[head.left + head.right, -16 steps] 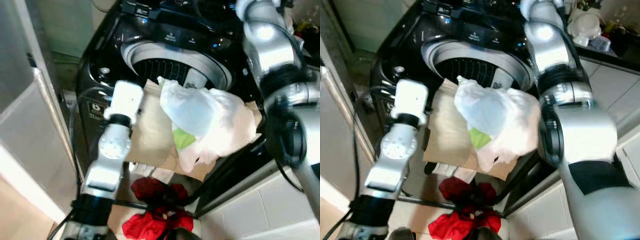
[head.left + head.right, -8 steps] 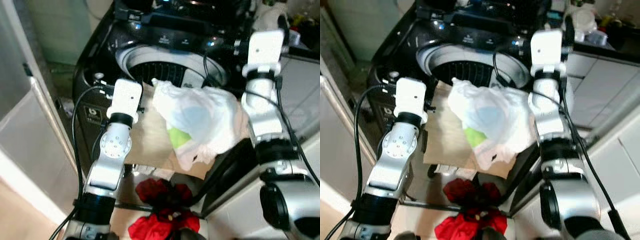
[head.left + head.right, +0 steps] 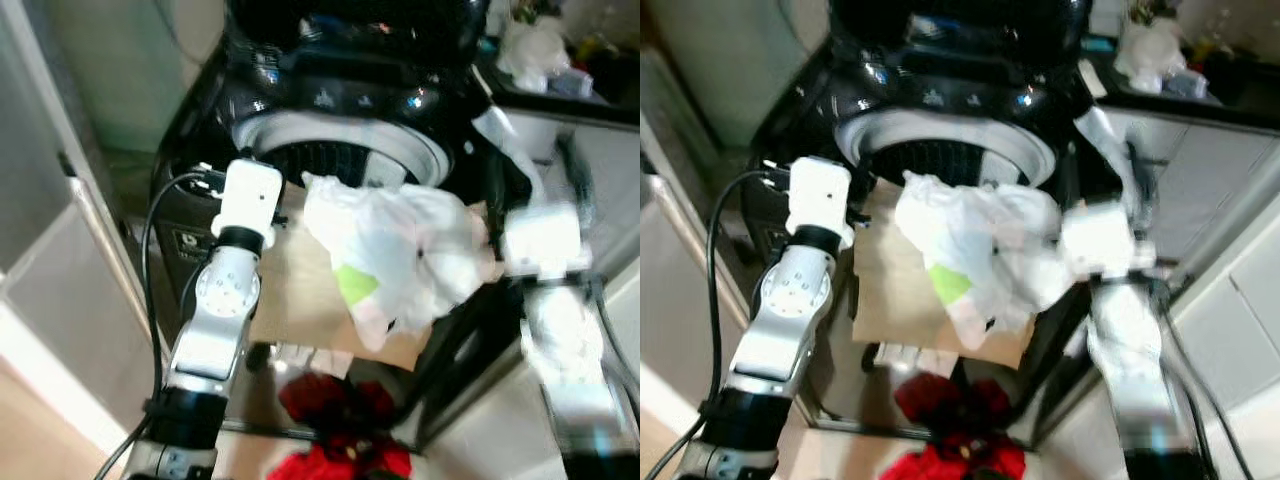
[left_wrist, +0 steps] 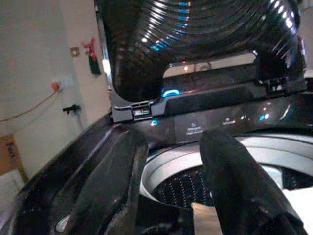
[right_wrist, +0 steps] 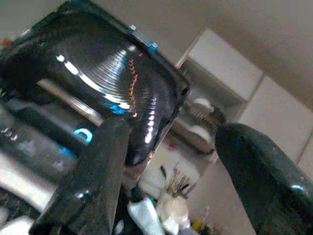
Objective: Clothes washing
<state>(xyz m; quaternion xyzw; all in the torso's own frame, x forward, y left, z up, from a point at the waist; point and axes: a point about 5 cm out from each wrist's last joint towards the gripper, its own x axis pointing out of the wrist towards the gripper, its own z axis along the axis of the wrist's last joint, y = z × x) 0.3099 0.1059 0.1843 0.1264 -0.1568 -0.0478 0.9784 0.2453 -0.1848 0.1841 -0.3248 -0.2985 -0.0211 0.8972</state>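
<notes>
Left eye view shows one black top-loading washing machine (image 3: 330, 110) with its lid raised and its drum (image 3: 330, 160) open, and one white plastic bag (image 3: 400, 250) with something green inside resting on a flat brown cardboard sheet (image 3: 300, 290) at the drum's front edge; one heap of red clothes (image 3: 340, 410) lies on the floor below, well apart from the opening. Judging by this, the loading step is in hand and none of the red laundry is in the machine yet; the next move would call for one arm to reach down to the heap, or for the bag and cardboard to be cleared from the opening. Right eye view gives the same scene, with the left arm (image 3: 800, 280) raised beside the cardboard and the right arm (image 3: 1110, 270), blurred, just beside the bag. Left wrist view looks along the left gripper (image 4: 168, 147), its two fingers spread apart and empty, aimed over the drum rim toward the control panel. Right wrist view has the right gripper (image 5: 171, 142) likewise spread wide and holding nothing, pointing up at the raised lid (image 5: 102, 83).
</notes>
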